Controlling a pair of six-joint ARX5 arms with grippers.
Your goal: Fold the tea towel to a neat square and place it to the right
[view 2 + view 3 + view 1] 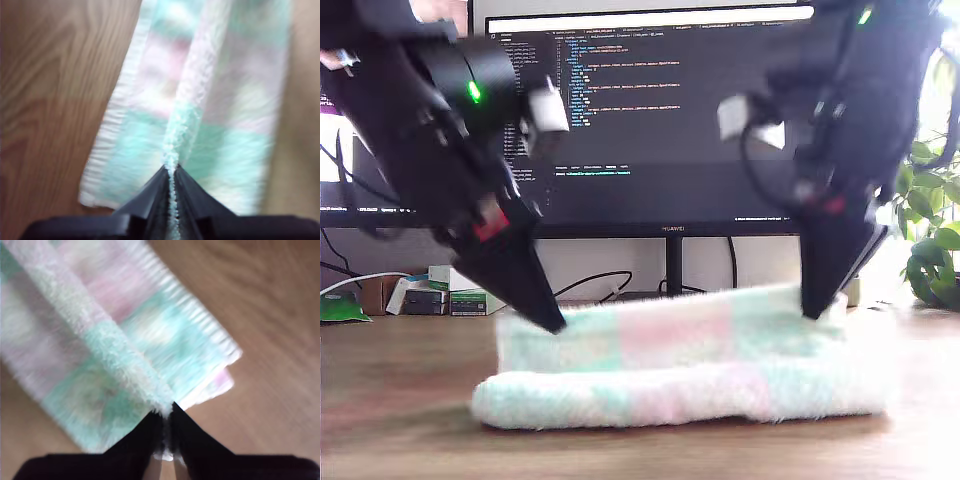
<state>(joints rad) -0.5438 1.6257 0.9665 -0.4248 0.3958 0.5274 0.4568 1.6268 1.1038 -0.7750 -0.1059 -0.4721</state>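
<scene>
My first gripper (172, 169) is pinching a raised ridge of the towel (680, 370), its jaws pressed together on the fluffy cloth, with mint and pink bands running away from it and bare wood beside the towel's edge. My second gripper (167, 410) is likewise pinching a ridge of the towel close to one corner, jaws closed on it, and a pink lower layer is peeking out under that corner. In the exterior view the towel is lying lengthwise across the middle of the tabletop (400, 400), its front fold resting rounded on the wood while its rear layer is standing up behind. One arm (470, 190) is reaching down to the towel's end at the exterior view's left, and another arm (840, 200) to its end at the exterior view's right; I cannot tell which is first and which second. A monitor (650, 100) is glowing behind them.
</scene>
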